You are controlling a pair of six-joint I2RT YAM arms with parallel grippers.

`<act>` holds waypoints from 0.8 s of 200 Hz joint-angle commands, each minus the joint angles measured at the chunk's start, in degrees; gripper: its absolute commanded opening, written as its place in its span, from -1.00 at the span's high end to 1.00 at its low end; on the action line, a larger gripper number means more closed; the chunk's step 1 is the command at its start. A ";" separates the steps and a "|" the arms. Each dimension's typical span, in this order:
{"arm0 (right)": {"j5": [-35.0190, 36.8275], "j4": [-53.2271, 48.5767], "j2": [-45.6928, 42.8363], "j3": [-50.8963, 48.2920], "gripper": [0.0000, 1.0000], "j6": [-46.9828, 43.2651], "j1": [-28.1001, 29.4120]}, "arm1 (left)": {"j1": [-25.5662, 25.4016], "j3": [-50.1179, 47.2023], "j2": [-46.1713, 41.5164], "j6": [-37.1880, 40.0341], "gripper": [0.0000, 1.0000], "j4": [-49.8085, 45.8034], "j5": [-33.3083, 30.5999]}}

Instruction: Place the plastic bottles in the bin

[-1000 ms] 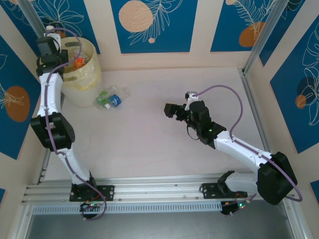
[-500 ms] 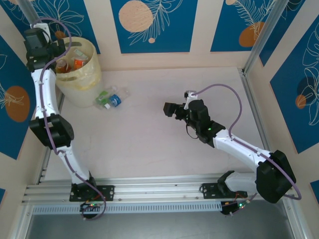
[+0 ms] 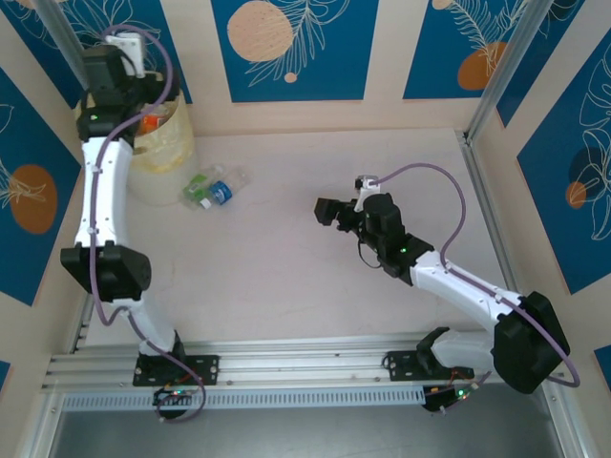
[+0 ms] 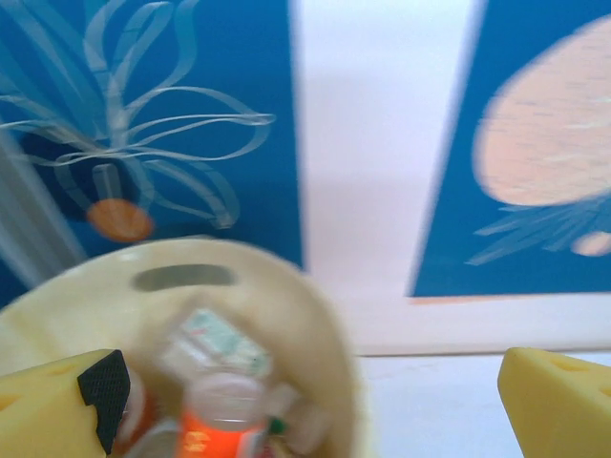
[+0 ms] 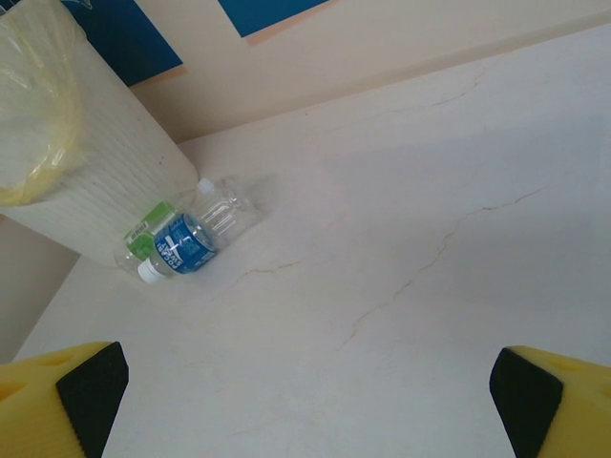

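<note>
The pale yellow bin (image 3: 170, 151) stands at the table's far left corner. My left gripper (image 3: 132, 88) hangs above its rim, open and empty. In the left wrist view the yellow fingers (image 4: 55, 412) stand wide apart over the bin (image 4: 315, 315), which holds several plastic bottles, one with an orange label (image 4: 218, 431). Two more plastic bottles lie side by side on the table just right of the bin, one blue-labelled (image 3: 221, 191) (image 5: 184, 244) and one green-labelled (image 3: 199, 186) (image 5: 151, 222). My right gripper (image 3: 327, 211) (image 5: 305, 405) is open mid-table, well right of them.
Blue-and-cream panel walls (image 3: 286, 48) close the table at the back and both sides. An aluminium rail (image 3: 286, 367) runs along the near edge by the arm bases. Bare tabletop (image 5: 401, 286) lies between my right gripper and the two bottles.
My left gripper opened above the bin; it also rose and shifted sideways over the bin. The right arm and the two bottles on the table have not moved.
</note>
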 commanded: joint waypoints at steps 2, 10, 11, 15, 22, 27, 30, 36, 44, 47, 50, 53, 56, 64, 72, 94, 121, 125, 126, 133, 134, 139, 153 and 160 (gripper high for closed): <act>-0.07 1.40 -2.28 -1.34 -1.00 -0.14 -0.44 | -4.79 -2.64 -1.53 1.17 -1.00 1.09 0.98; -0.12 1.58 -2.55 -1.59 -1.00 -0.14 -0.54 | -6.04 -2.82 -1.18 1.02 -1.00 0.85 1.32; -0.12 1.58 -2.56 -1.61 -1.00 -0.14 -0.56 | -6.26 -2.81 -1.11 0.97 -1.00 0.79 1.41; -0.21 1.73 -2.73 -1.82 -1.00 -0.14 -0.57 | -6.75 -2.85 -0.80 0.80 -1.00 0.74 1.72; -0.21 2.00 -2.82 -2.01 -1.00 0.02 -0.61 | -7.59 -2.83 -0.24 0.54 -1.00 0.82 2.47; -0.37 2.30 -2.83 -2.17 -1.00 0.11 -0.66 | -8.11 -2.84 0.20 0.09 -1.00 0.86 2.57; -0.38 2.49 -2.83 -2.34 -1.00 0.12 -0.66 | -8.33 -2.83 0.53 -0.44 -1.00 0.95 2.50; -0.56 2.98 -2.69 -2.52 -0.99 0.25 -0.74 | -8.92 -2.93 1.24 -1.85 -1.00 0.91 2.76; -0.93 3.73 -2.67 -2.77 -0.99 0.21 -0.82 | -9.48 -3.09 2.00 -3.65 -1.00 0.67 4.33; -1.13 3.92 -2.66 -2.89 -0.99 0.21 -0.81 | -9.71 -3.28 2.28 -4.23 -1.00 0.64 4.93; -1.27 4.18 -2.56 -2.93 -0.99 0.20 -0.90 | -10.05 -3.47 2.62 -4.66 -1.00 0.53 5.58; -1.37 4.33 -2.57 -2.92 -0.99 0.21 -0.92 | -10.52 -3.57 2.95 -4.85 -1.00 0.29 5.97; -1.64 4.43 -2.57 -2.90 -0.99 0.14 -0.92 | -11.05 -3.65 3.27 -4.84 -1.00 -0.03 6.10; -2.23 4.57 -2.64 -2.79 -0.99 -0.06 -0.95 | -12.78 -3.69 4.20 -3.97 -1.00 -1.42 4.78; -3.05 4.66 -2.68 -2.66 -0.99 -0.71 -1.01 | -14.76 -3.51 5.33 -2.16 -1.00 -3.21 2.15; -6.53 5.32 -3.10 -2.49 -0.99 -4.09 -0.98 | -18.46 -2.99 8.61 2.02 -1.00 -9.50 -3.64; -12.09 8.10 -3.61 -3.31 -0.99 -8.98 -1.01 | -19.00 -3.47 12.29 3.32 -1.00 -15.22 -4.31; -13.13 8.61 -3.62 -3.40 -0.99 -9.83 -0.99 | -19.01 -3.55 12.76 3.56 -1.00 -15.79 -4.53; -13.39 8.74 -3.63 -3.44 -0.99 -10.04 -0.96 | -18.98 -3.65 12.93 3.60 -1.00 -15.96 -4.63; -15.11 9.27 -3.71 -3.64 -0.99 -11.86 -0.93 | -18.99 -4.08 13.56 4.06 -1.00 -16.75 -5.18; -15.39 9.34 -3.71 -3.65 -0.99 -12.15 -0.88 | -19.01 -4.18 13.73 4.11 -1.00 -16.80 -5.22; -16.64 9.51 -3.71 -3.81 -0.99 -13.42 -0.86 | -18.95 -4.85 14.11 4.41 -1.00 -17.01 -5.55; -19.97 9.16 -3.71 -3.53 -0.99 -17.33 -0.46 | -18.87 -6.59 15.25 5.07 -1.00 -17.52 -5.79; -21.06 8.54 -3.72 -3.36 -0.99 -18.99 -0.18 | -18.81 -7.11 16.00 5.43 -1.00 -17.91 -5.79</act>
